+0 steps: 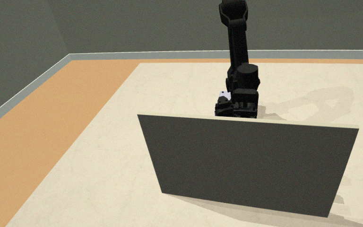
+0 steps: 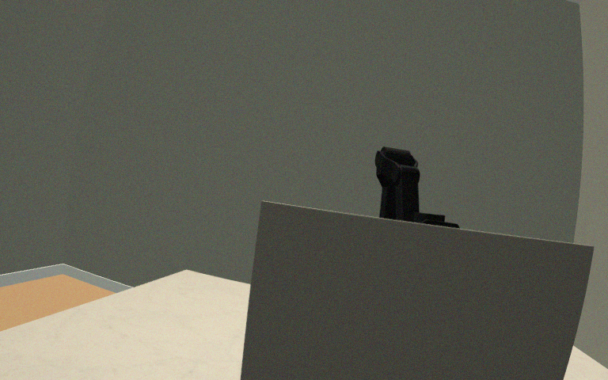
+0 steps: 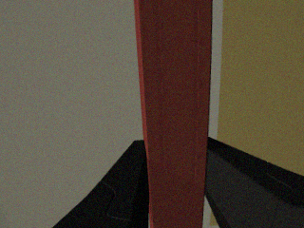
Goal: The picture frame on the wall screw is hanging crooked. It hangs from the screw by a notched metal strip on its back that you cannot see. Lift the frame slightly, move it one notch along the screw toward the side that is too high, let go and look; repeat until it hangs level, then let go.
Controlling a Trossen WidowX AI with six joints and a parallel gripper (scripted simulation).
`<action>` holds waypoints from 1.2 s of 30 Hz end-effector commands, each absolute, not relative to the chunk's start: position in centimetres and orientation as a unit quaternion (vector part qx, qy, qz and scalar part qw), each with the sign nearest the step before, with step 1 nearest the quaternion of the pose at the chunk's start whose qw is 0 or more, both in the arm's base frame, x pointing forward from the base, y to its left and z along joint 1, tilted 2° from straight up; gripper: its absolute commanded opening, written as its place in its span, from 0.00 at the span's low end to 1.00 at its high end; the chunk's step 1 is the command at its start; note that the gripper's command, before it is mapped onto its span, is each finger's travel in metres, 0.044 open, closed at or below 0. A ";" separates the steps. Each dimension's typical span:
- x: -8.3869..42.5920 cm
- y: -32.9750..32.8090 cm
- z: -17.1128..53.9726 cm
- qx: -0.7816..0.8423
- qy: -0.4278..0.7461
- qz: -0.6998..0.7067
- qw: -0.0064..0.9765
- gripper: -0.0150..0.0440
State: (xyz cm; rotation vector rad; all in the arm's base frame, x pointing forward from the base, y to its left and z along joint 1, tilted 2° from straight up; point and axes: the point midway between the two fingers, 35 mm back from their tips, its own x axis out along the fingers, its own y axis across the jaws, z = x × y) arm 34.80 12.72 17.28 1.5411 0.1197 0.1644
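Note:
The picture frame shows only in the wrist view, as a dark red bar (image 3: 177, 62) running top to bottom, with a pale strip (image 3: 216, 62) and a mustard-yellow area (image 3: 266, 71) on its right. My gripper (image 3: 169, 147) is shut on this bar, with one black finger against each side. In the top and exterior views the upright dark panel (image 1: 240, 165) (image 2: 403, 304) hides the frame and the fingertips. The screw and the notched strip are not visible. The frame's overall tilt cannot be told from this close part.
The black arm (image 1: 238, 48) (image 2: 400, 197) rises behind the panel. The panel stands on a pale table top (image 1: 93, 165) (image 2: 134, 331). An orange-brown floor (image 1: 53, 120) (image 2: 53, 295) lies beyond it, with dark walls behind. A plain grey surface (image 3: 62, 71) is left of the bar in the wrist view.

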 end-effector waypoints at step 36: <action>21.7 12.0 19.2 0.746 0.053 0.076 0.659 0.69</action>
